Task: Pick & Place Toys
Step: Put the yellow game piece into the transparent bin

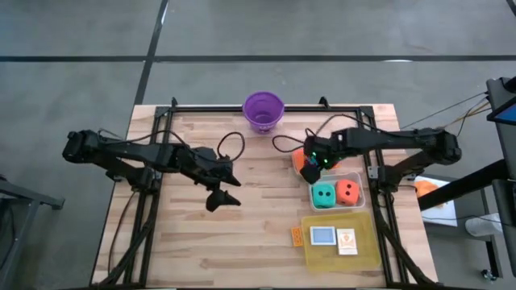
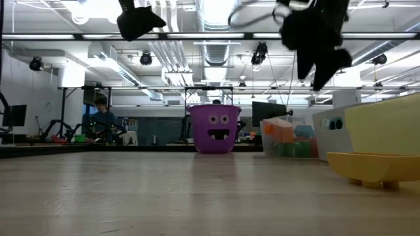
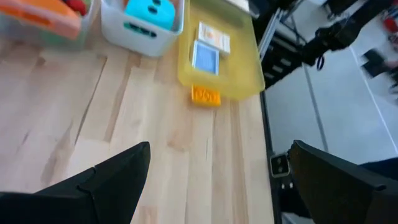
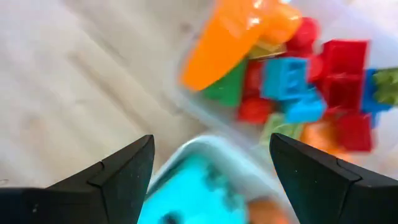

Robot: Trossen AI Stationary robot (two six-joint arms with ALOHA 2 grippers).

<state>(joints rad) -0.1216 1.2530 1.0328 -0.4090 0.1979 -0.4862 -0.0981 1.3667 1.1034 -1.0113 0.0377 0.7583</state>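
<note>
Several small red, blue and green blocks (image 4: pixel 311 81) and an orange wedge (image 4: pixel 230 43) lie in a clear tub (image 1: pixel 300 158) right of the table's middle. A teal die (image 1: pixel 323 195) and an orange die (image 1: pixel 347 191) sit in a second clear tub. Two small cards (image 1: pixel 322 235) lie in the yellow tray (image 1: pixel 367 250), and a small orange block (image 1: pixel 297 235) lies on the table beside it. My right gripper (image 4: pixel 211 140) is open, above the edge of the block tub. My left gripper (image 1: pixel 222 193) is open and empty above the table's middle.
A purple bucket (image 1: pixel 264 110) with a face stands at the table's far edge, in the middle. The tubs and the tray fill the table's right side. Bare wood (image 1: pixel 193 242) lies to the left and near side. A person (image 2: pixel 102 118) sits in the room behind.
</note>
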